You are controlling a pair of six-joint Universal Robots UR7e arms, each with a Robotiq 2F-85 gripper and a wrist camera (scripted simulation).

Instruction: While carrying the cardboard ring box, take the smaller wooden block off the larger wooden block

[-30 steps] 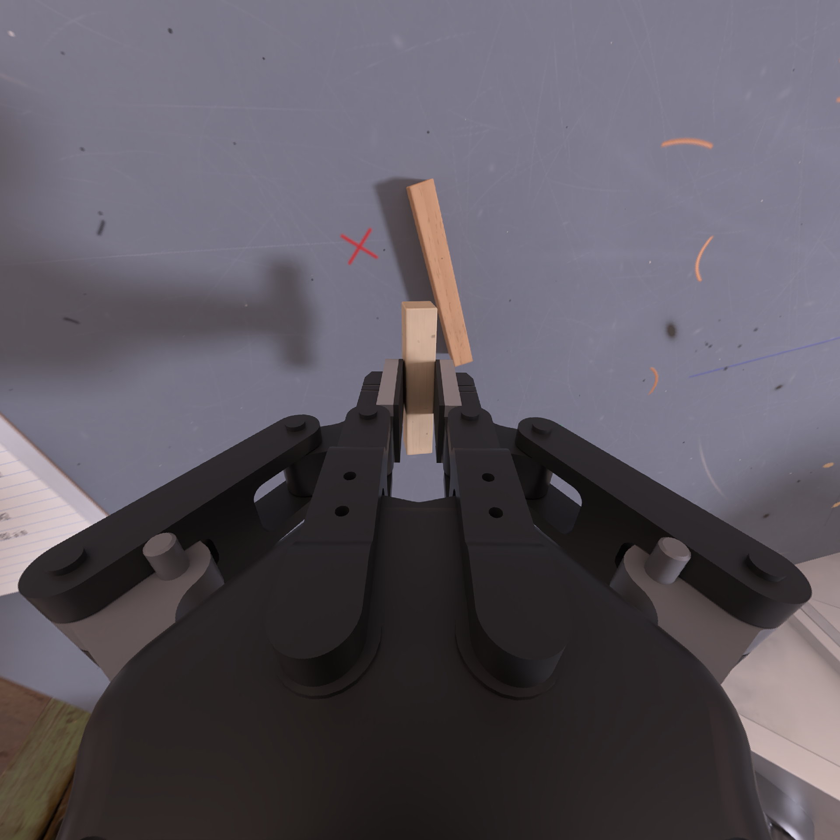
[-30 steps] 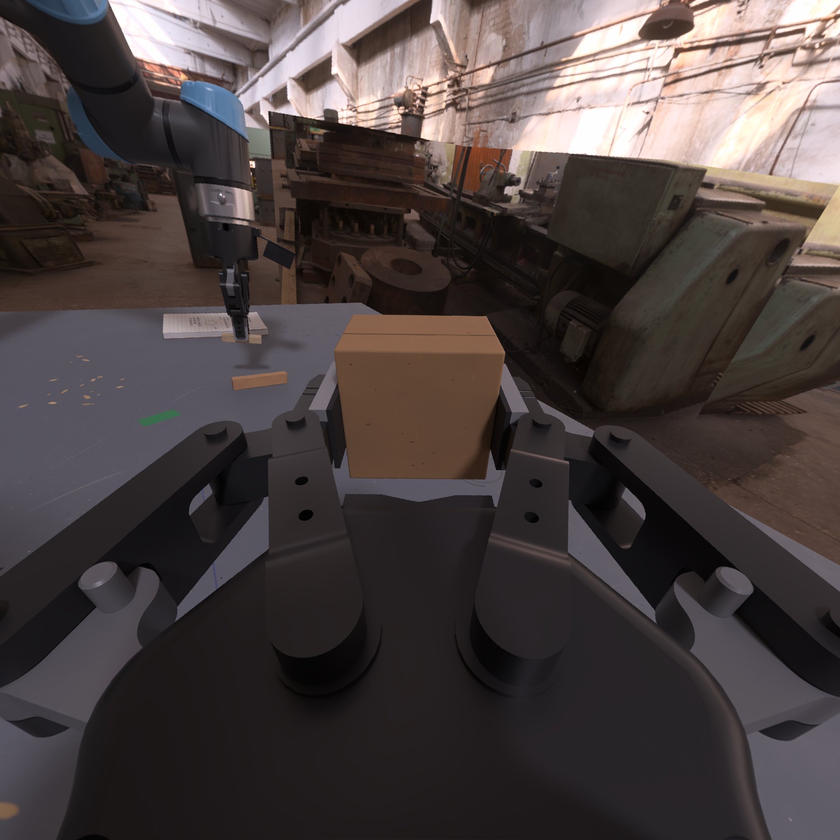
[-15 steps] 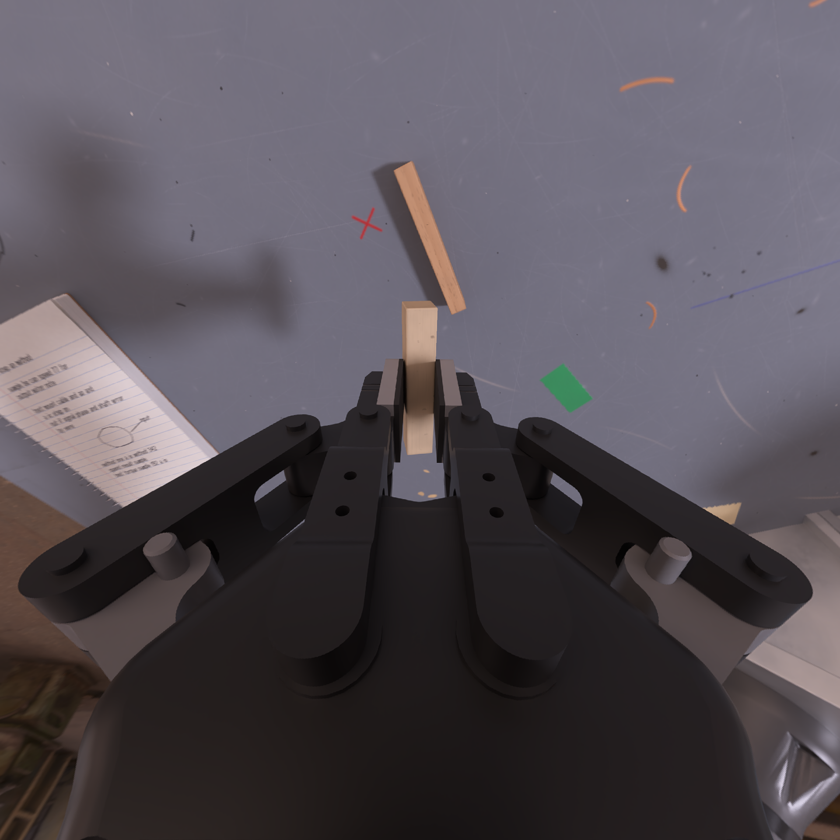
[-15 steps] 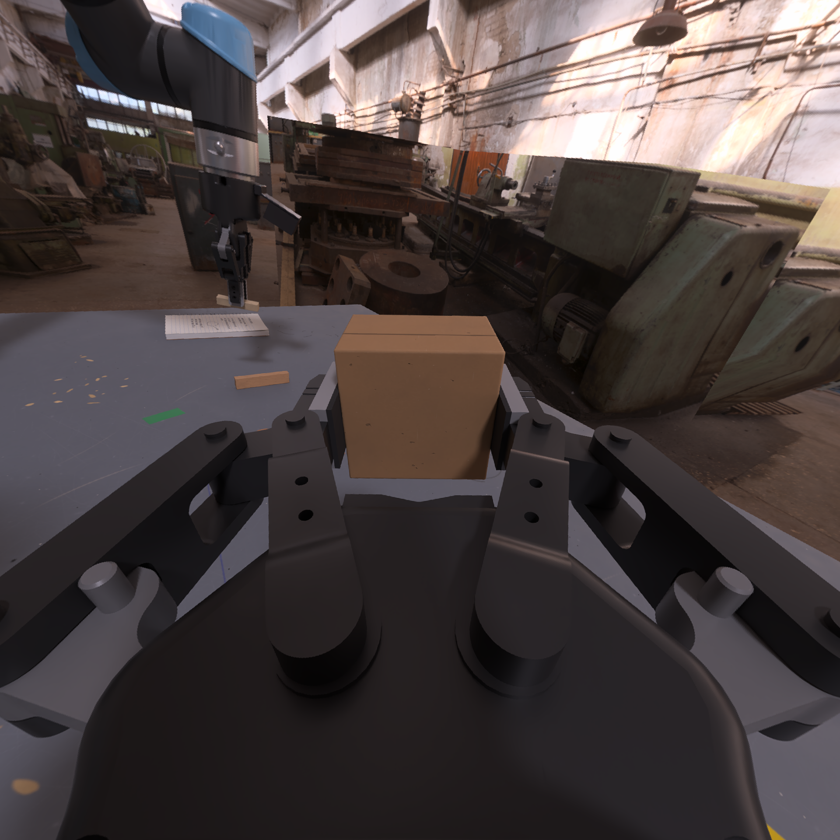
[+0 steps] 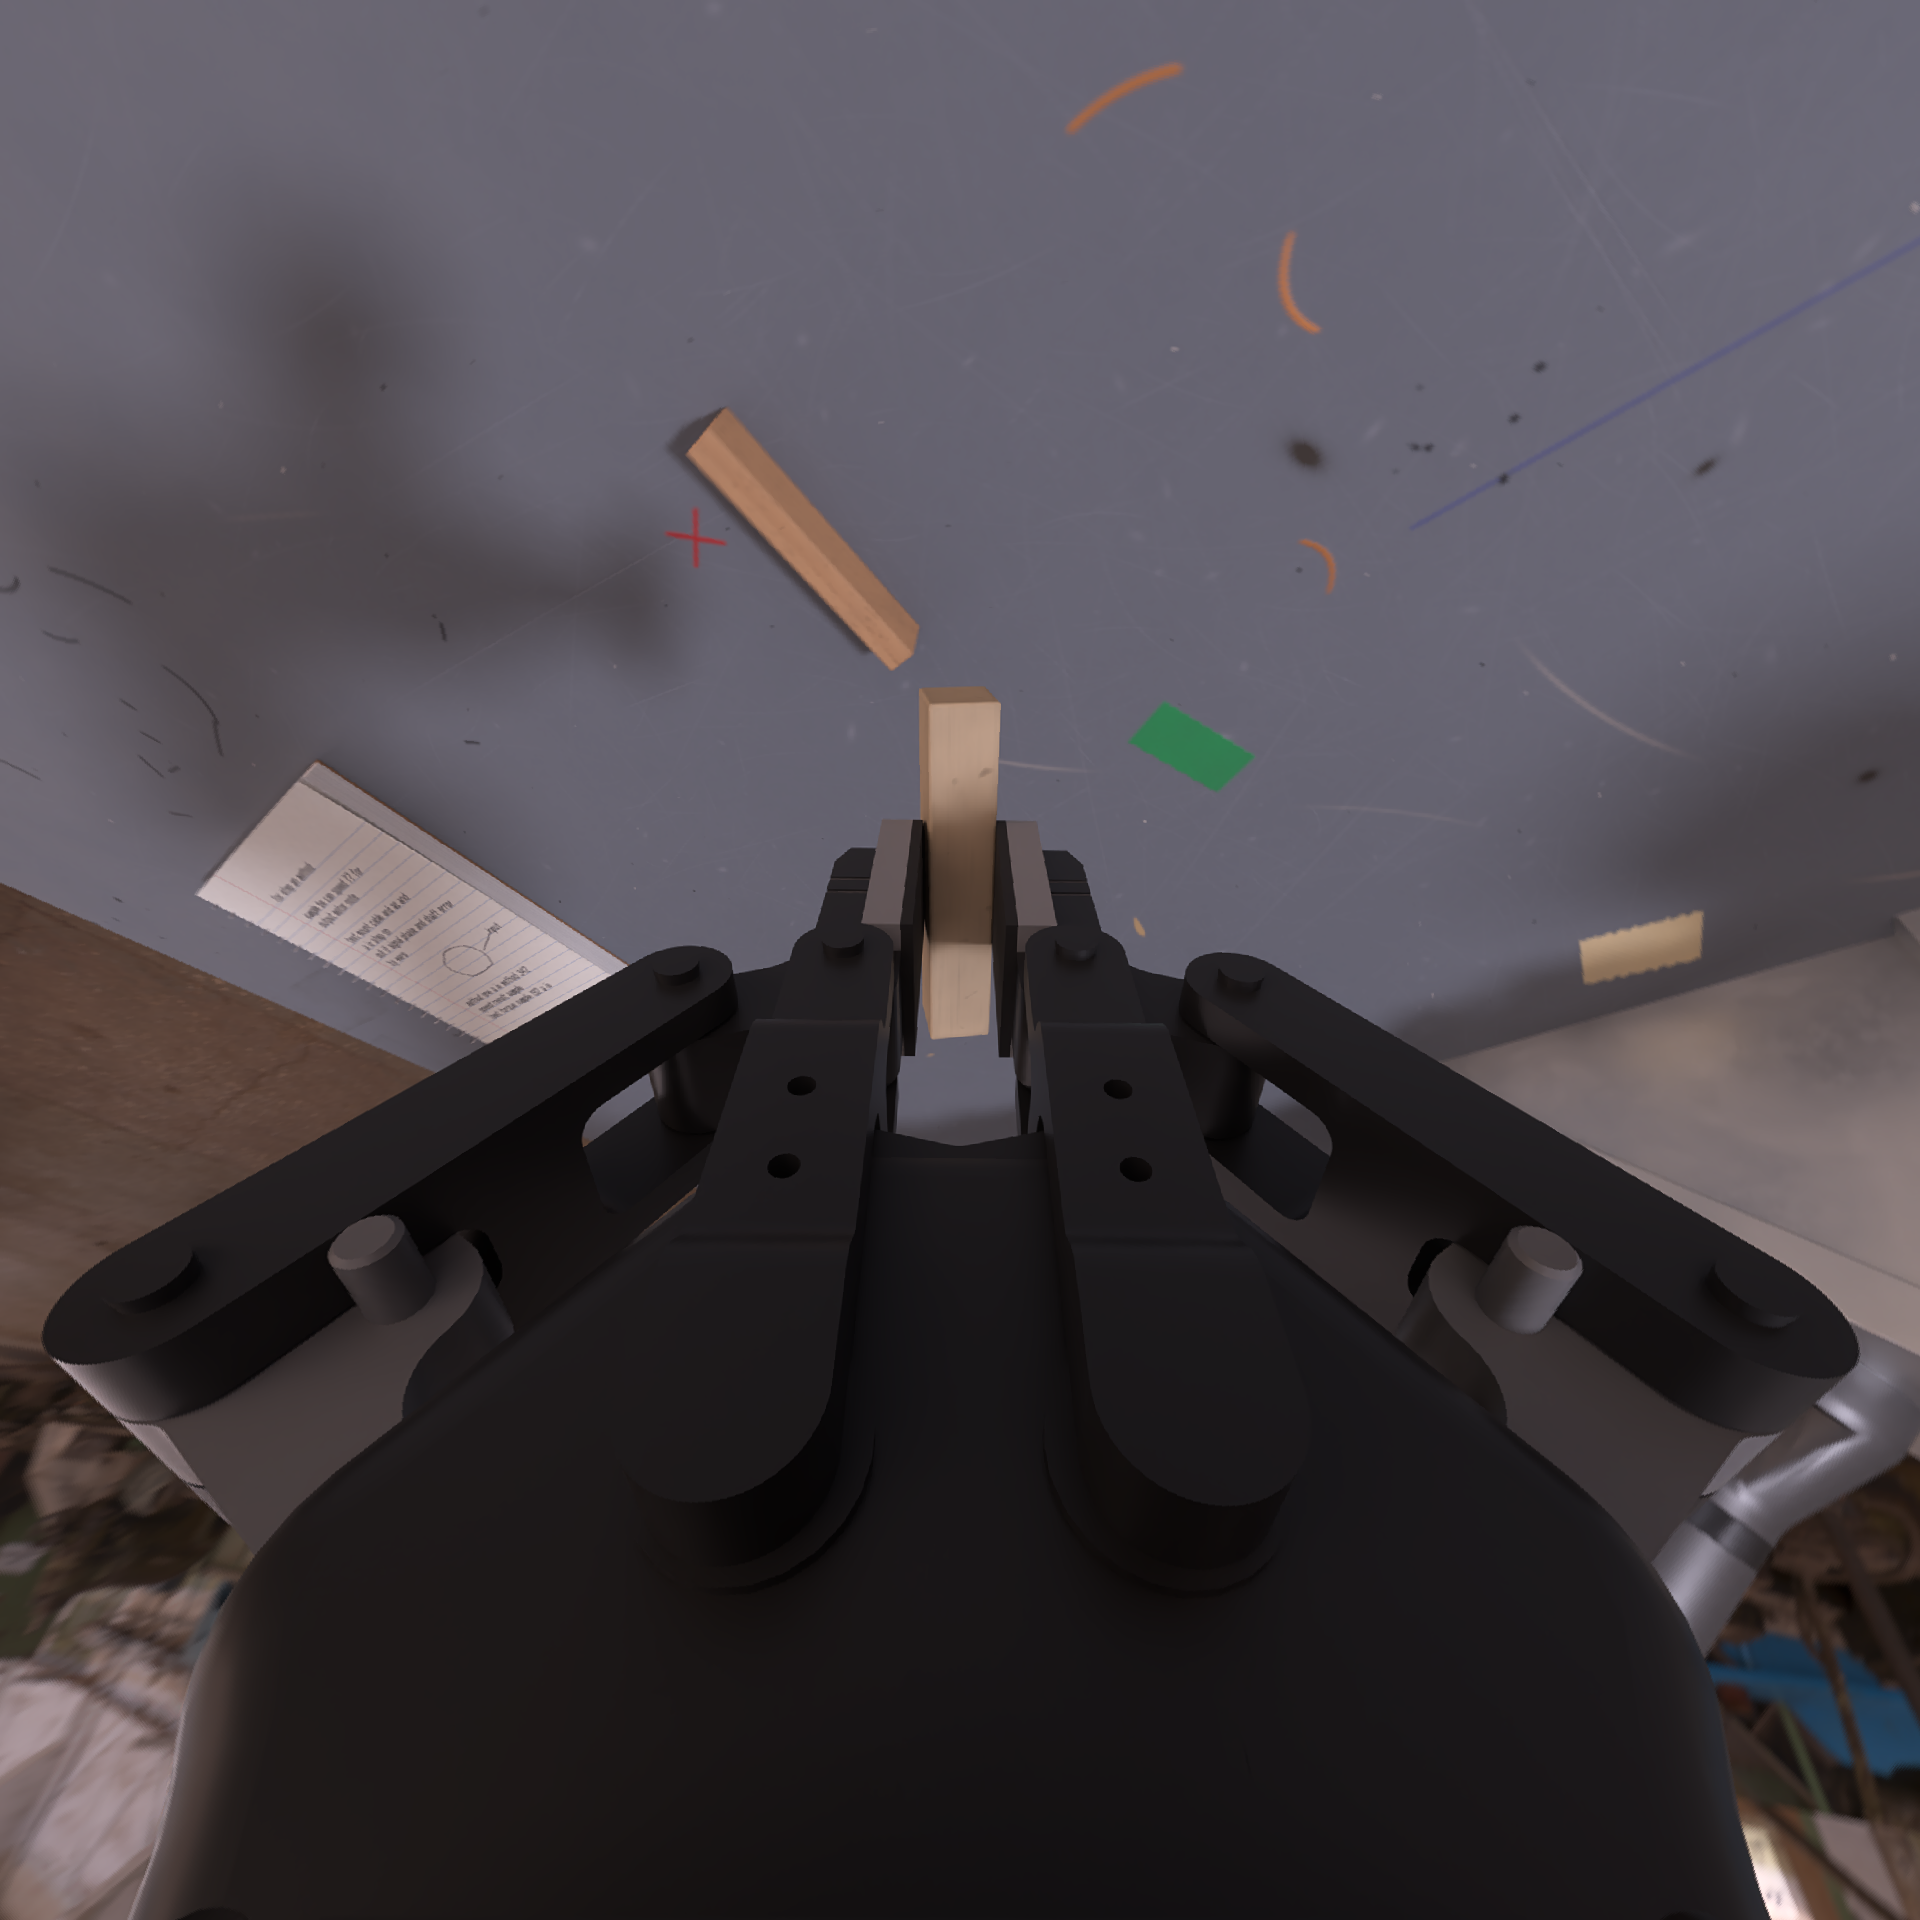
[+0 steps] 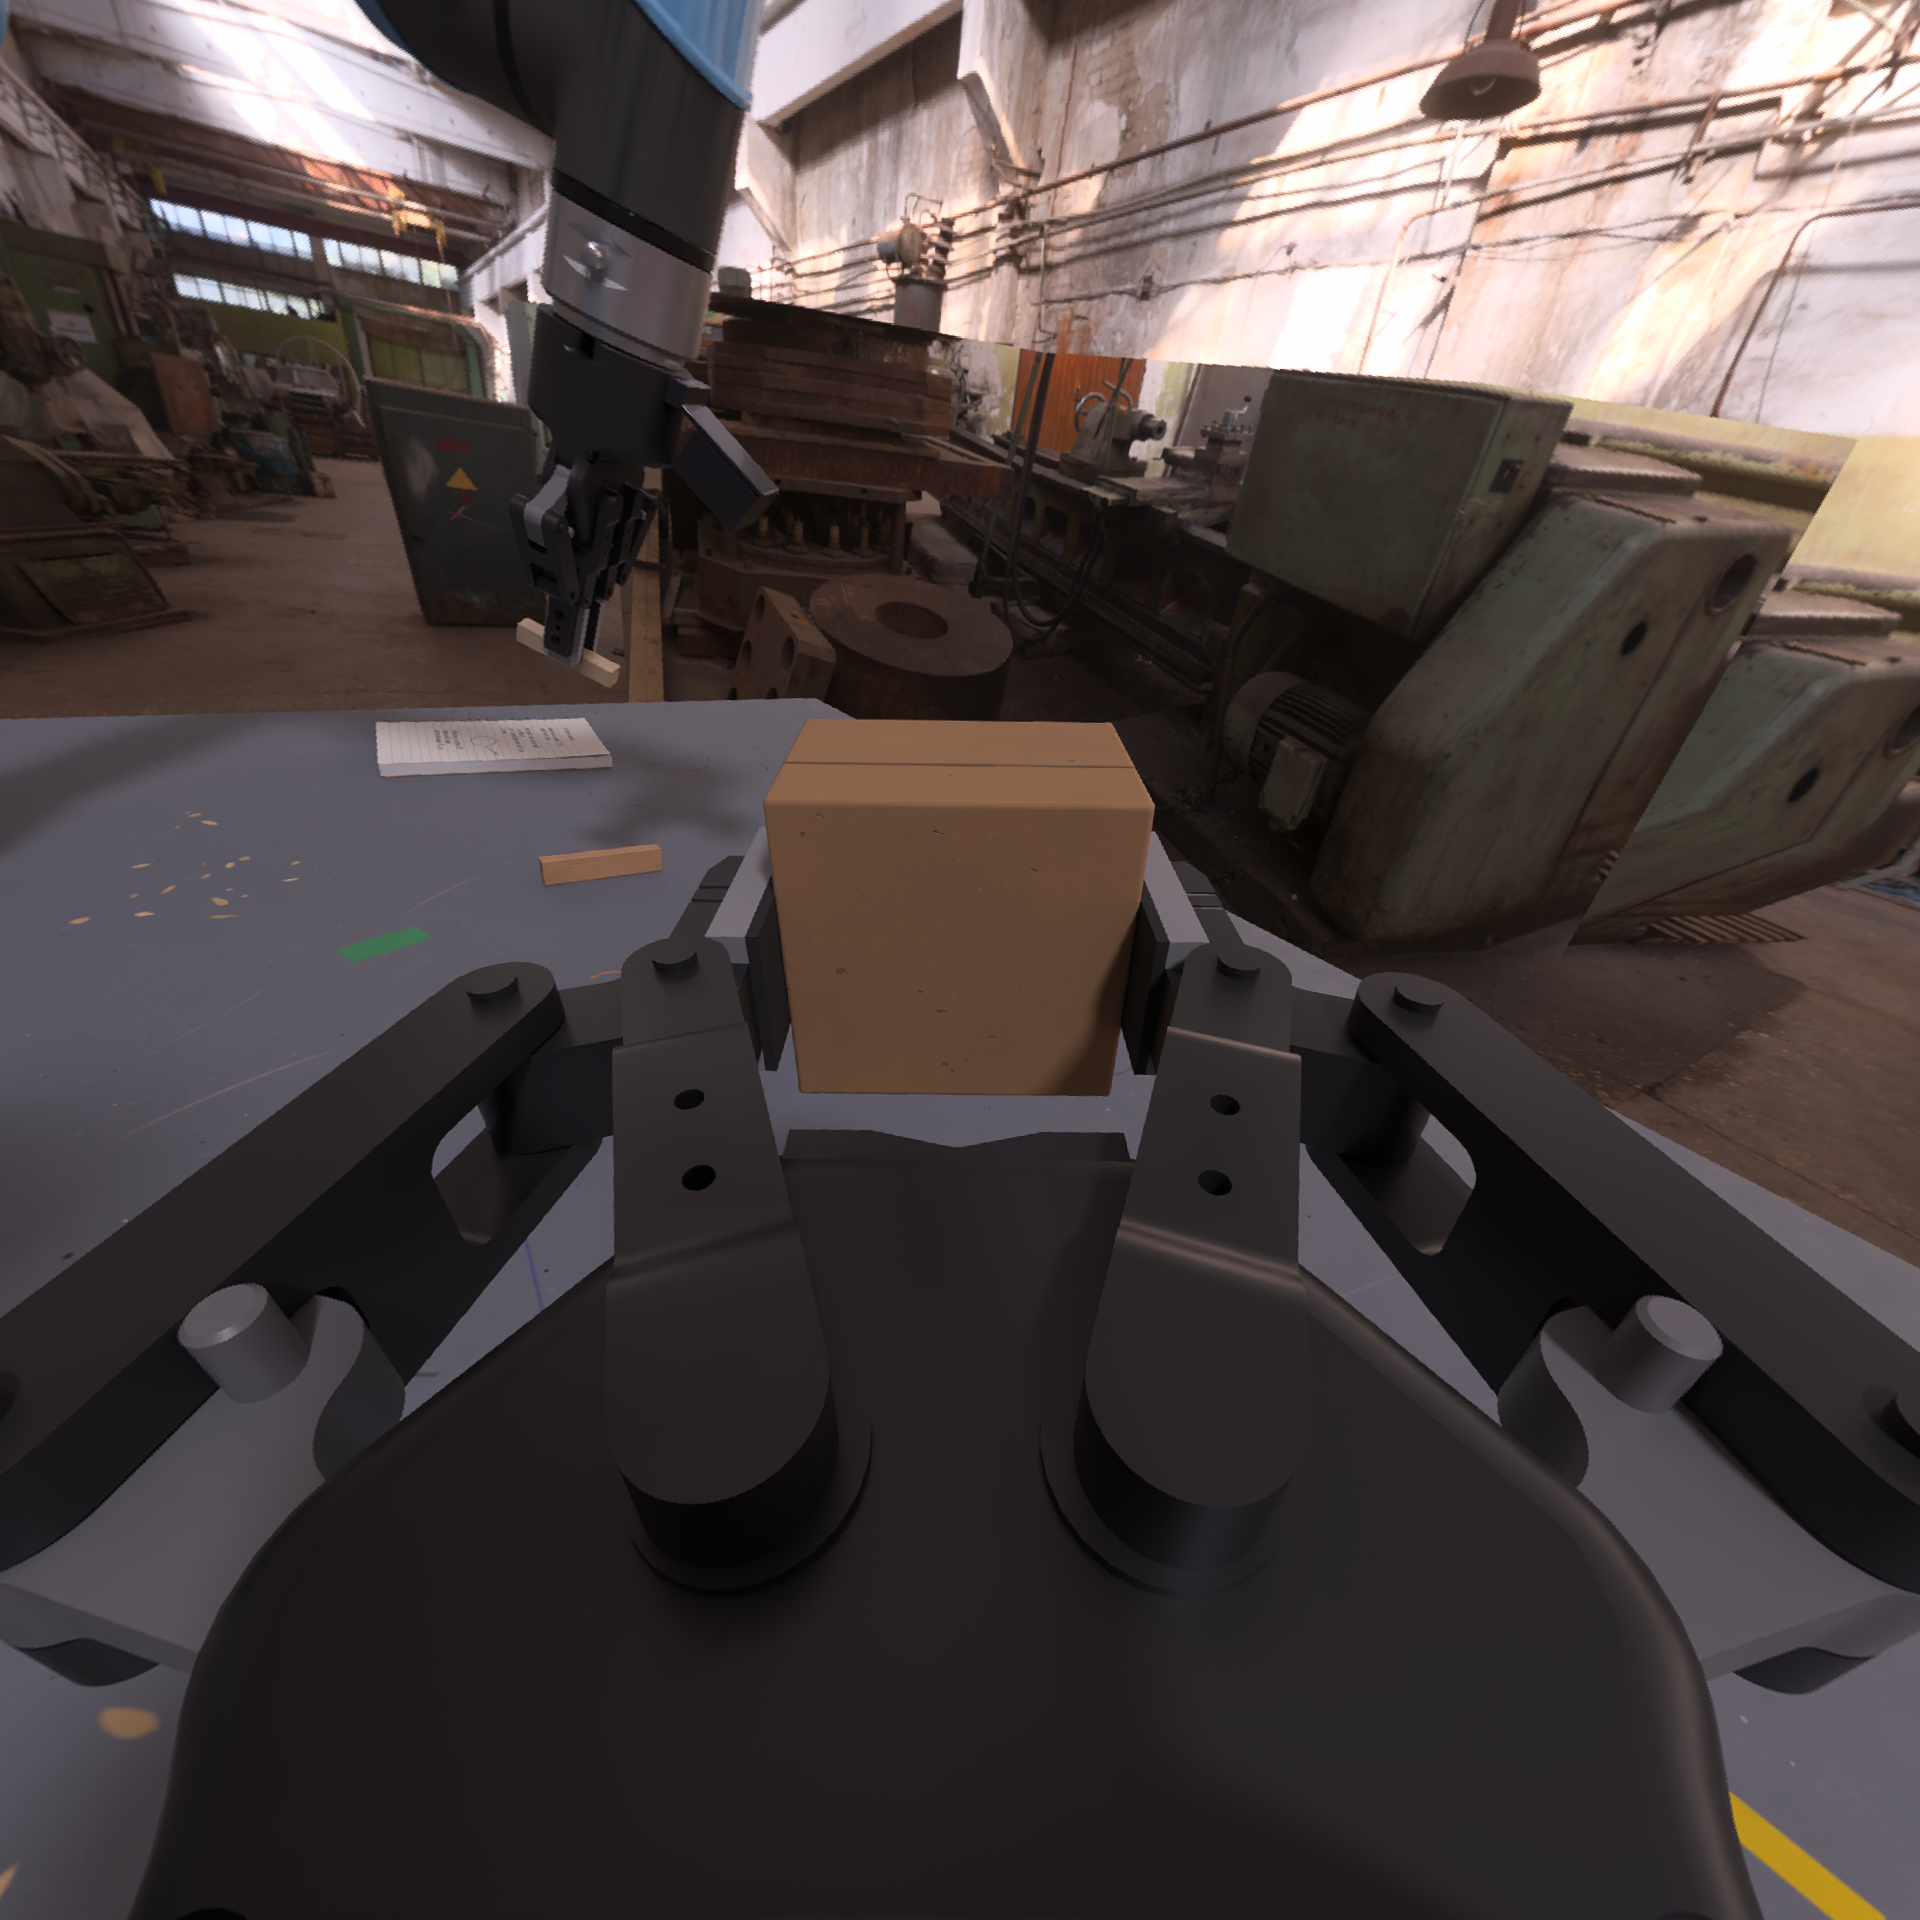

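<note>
Since the earlier frame the left end effector [image 5: 958, 871], clamped on the small block [image 5: 958, 790], had risen well clear of the large block [image 5: 800, 551] on the bench [image 5: 1455, 208], while the right end effector [image 6: 956, 961] gripped the box [image 6: 951, 925] aloft.

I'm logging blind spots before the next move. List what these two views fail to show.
- Left wrist view: the middle of the smaller wooden block is covered by the left gripper pads.
- Right wrist view: the cardboard ring box sides are hidden by the right gripper fingers; its underside faces away.
- Right wrist view: the larger wooden block is too small for detail.
- Left wrist view: the notepad corner is cut off by a gripper link.
</note>
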